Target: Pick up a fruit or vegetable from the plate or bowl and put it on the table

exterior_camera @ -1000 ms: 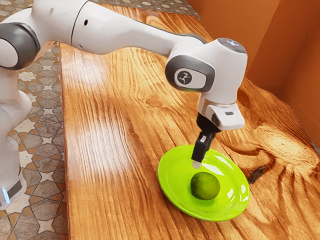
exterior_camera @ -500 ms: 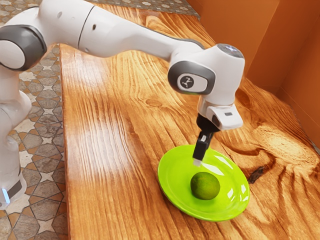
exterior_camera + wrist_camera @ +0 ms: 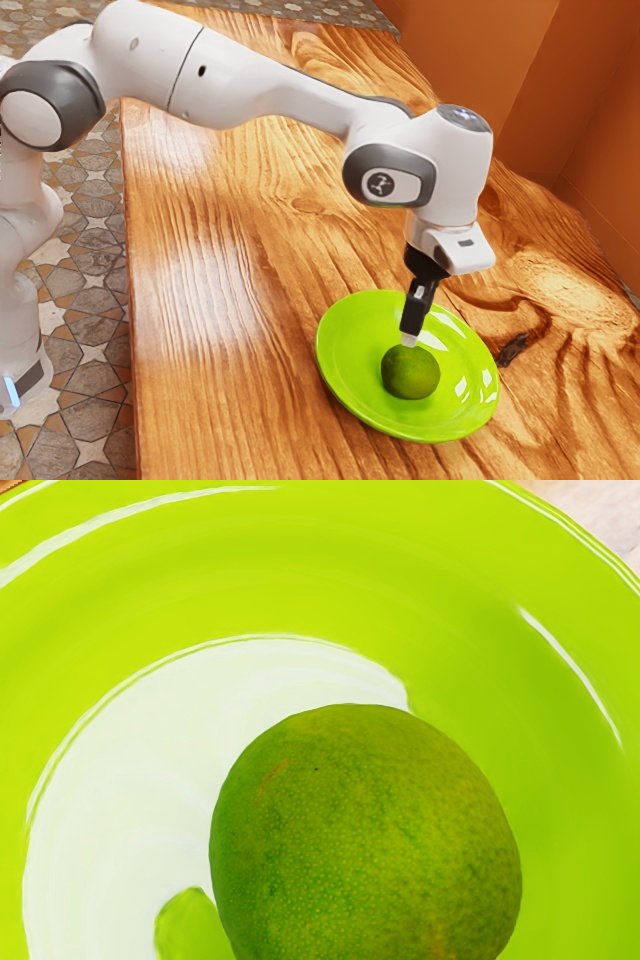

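Observation:
The black gripper (image 3: 409, 340) points down over the plate in the exterior view, its tip right at the top of a round green fruit (image 3: 410, 374). One finger hides the other from that side, so the gap between them cannot be judged. The fruit rests in the bright green plate (image 3: 345, 385). In the wrist view the mottled green fruit (image 3: 365, 840) looms large under my hand, with the glossy plate (image 3: 450, 610) around it.
The wooden table (image 3: 230, 330) stretches out on the exterior view's left of the plate. A dark crack or knot (image 3: 512, 348) marks the wood just past the plate's rim. Orange walls (image 3: 470, 50) rise behind the table.
My hand has come down and shifted slightly toward the exterior view's right, from above the fruit to its top. The fruit and plate have stayed where they were.

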`<action>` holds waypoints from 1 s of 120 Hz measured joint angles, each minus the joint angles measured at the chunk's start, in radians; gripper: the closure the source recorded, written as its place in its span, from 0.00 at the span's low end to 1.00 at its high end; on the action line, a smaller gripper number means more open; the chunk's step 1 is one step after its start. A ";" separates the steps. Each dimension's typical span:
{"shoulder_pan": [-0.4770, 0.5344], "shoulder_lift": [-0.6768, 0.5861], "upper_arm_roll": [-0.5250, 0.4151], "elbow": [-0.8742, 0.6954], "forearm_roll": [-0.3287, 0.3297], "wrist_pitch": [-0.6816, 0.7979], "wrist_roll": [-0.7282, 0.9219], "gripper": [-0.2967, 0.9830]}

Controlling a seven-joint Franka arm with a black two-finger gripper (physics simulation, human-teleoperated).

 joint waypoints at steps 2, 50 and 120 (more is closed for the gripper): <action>-0.001 0.004 0.000 -0.001 -0.003 0.003 0.000 0.23; 0.002 0.072 0.001 -0.002 -0.034 0.030 0.004 0.23; 0.016 0.158 0.004 0.007 -0.100 0.051 0.001 0.39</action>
